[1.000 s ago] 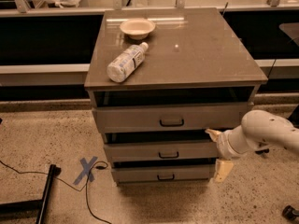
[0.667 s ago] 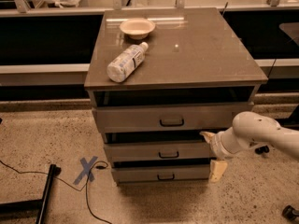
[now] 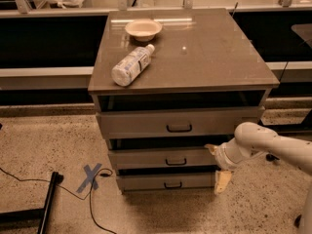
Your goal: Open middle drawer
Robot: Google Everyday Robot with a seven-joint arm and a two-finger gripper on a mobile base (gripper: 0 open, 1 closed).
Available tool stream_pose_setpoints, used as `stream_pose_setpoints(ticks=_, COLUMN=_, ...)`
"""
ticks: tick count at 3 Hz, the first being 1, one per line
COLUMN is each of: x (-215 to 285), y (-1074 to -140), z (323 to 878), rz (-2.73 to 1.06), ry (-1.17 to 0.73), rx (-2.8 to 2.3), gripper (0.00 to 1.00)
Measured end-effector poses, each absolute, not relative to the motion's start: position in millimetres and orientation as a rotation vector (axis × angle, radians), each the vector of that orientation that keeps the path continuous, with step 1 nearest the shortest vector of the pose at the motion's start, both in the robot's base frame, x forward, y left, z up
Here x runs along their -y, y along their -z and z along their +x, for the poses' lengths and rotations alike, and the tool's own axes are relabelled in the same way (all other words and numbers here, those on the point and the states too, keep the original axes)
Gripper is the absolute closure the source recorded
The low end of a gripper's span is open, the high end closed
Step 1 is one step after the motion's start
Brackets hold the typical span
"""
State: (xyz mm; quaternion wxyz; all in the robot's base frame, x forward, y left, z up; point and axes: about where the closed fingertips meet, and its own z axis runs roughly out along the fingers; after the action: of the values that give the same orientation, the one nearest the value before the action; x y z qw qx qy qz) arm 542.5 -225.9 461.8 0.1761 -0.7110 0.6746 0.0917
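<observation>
Middle drawer [image 3: 146, 158]: front flush with the stack and looks shut. It sits directly left of the jaws, its right end just beside them. Handle [image 3: 175, 161] lies near, further to the jaws' left, untouched.

Gripper [image 3: 217, 165]: at the drawer's right end, arm reaching in from the right. Jaws spread wide, one finger up at the drawer's top edge, the other hanging down beside the bottom drawer [image 3: 146, 183]. Nothing held.

Change: over the last second the gripper moves down and slightly left, close to the drawer front's right end. The drawer itself does not move in that time. The gap to the handle shrinks.

Meaning: judged an approach, with opening not yet begun. The line looks right, level with the middle handle and not with the top drawer [image 3: 141, 125] above the jaws. Still needed: more leftward travel, a finger hooked into the loop, then an outward pull.

Further out: cabinet top [image 3: 209, 57], well above the jaws, carries a lying bottle [image 3: 130, 66] and a bowl [image 3: 143, 29], both up and to the left. Neither has shifted. A sharp pull might set the bottle rolling.
</observation>
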Motion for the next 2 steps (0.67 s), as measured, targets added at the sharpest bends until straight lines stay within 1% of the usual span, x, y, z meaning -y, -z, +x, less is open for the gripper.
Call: stream_pose_setpoints(ticks=2, x=230.0, y=-444.8, z=564.4, rz=-1.970, ry=-0.191, rx=-1.923, gripper=0.00)
